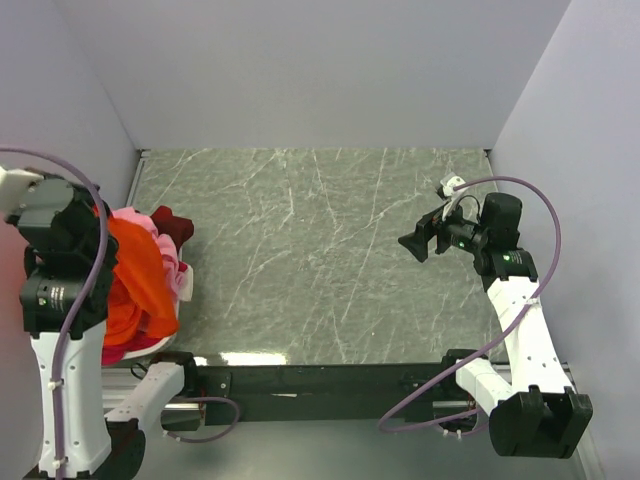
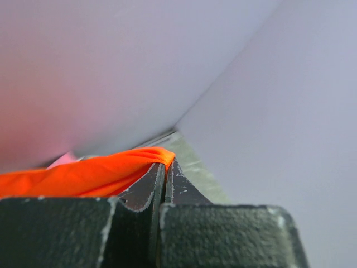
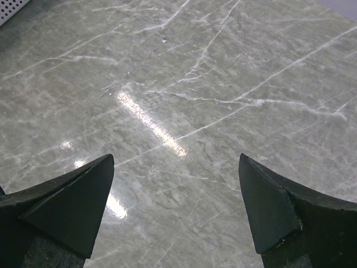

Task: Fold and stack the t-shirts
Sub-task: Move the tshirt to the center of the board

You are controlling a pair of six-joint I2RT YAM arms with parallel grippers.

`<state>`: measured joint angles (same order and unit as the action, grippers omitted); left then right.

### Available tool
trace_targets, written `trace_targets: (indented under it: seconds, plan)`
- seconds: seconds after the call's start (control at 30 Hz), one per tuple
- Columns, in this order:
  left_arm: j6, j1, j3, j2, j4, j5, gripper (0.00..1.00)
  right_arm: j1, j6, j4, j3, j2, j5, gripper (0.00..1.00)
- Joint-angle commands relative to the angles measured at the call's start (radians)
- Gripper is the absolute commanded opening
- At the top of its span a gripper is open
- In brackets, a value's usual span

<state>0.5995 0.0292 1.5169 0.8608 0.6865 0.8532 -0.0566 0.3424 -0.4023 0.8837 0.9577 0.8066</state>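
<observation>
A heap of t-shirts lies at the table's left edge. The bright orange t-shirt (image 1: 140, 275) hangs raised over it, above a light pink one (image 1: 180, 283) and a dark magenta one (image 1: 172, 225). My left gripper (image 2: 165, 165) is shut on a fold of the orange t-shirt (image 2: 83, 173) and holds it lifted near the left wall; in the top view the arm hides the fingers. My right gripper (image 1: 418, 243) is open and empty, hovering above the marble table at the right; it also shows in the right wrist view (image 3: 176, 209).
The grey marble table (image 1: 320, 260) is boxed in by pale walls at the back, left and right. The arm bases and a black rail (image 1: 320, 380) run along the near edge. A white mesh object (image 3: 11, 8) shows at a corner of the right wrist view.
</observation>
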Motion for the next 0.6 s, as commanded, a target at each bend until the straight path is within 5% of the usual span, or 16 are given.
trace_targets:
  seconds: [0.0, 0.37, 0.57]
  plan:
    - [-0.107, -0.003, 0.125, 0.053, -0.223, -0.153, 0.00, 0.008, 0.009, 0.003, 0.047, -0.004, 0.020, 0.98]
    - [-0.095, 0.000, 0.558, 0.338, -0.399, -0.679, 0.01, 0.008, 0.012, -0.004, 0.049, 0.012, 0.029, 0.98]
    - [0.077, 0.034, 0.605, 0.444, -0.611, -1.000, 0.00, 0.008, 0.020, -0.007, 0.051, 0.018, 0.016, 0.98]
